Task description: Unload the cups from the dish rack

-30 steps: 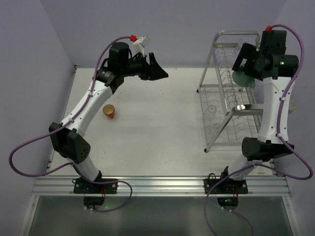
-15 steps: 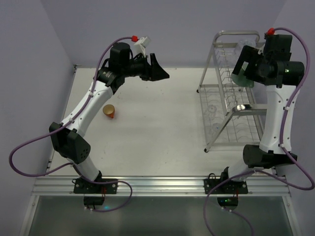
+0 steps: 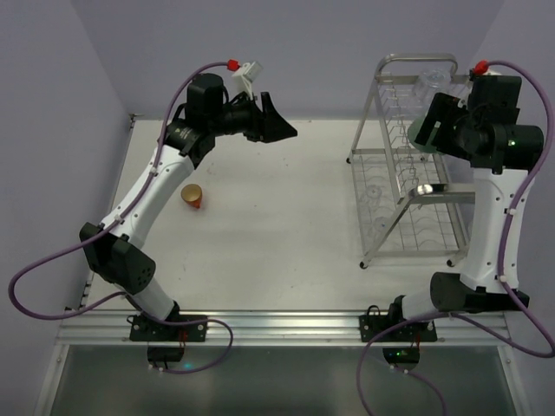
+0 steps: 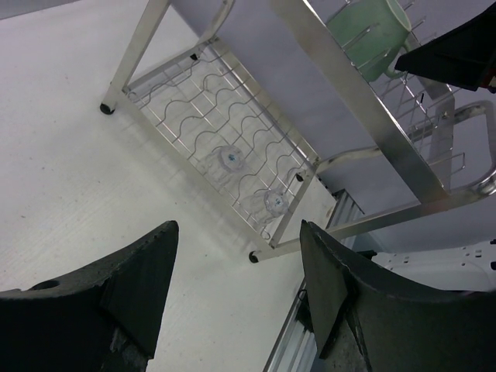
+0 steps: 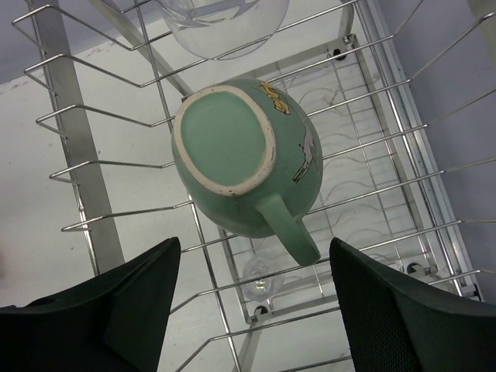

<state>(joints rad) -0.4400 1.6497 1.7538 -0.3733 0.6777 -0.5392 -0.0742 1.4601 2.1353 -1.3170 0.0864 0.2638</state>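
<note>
The silver wire dish rack stands at the right of the table. A mint-green mug sits upside down on its upper tier, with its handle pointing toward my right gripper. A clear glass tumbler rests just beyond it. My right gripper is open and hovers just above the mug without touching it; it also shows in the top view. The orange-red cup lies on the table at the left. My left gripper is open and empty, high above the table's back middle.
Two small clear items sit on the rack's lower tier. The purple back and side walls close in the table. The rack's looped top handle rises near the right arm's wrist.
My right arm has shifted toward the front and slightly right, with its gripper still open over the mint-green mug. The left arm has barely moved.
</note>
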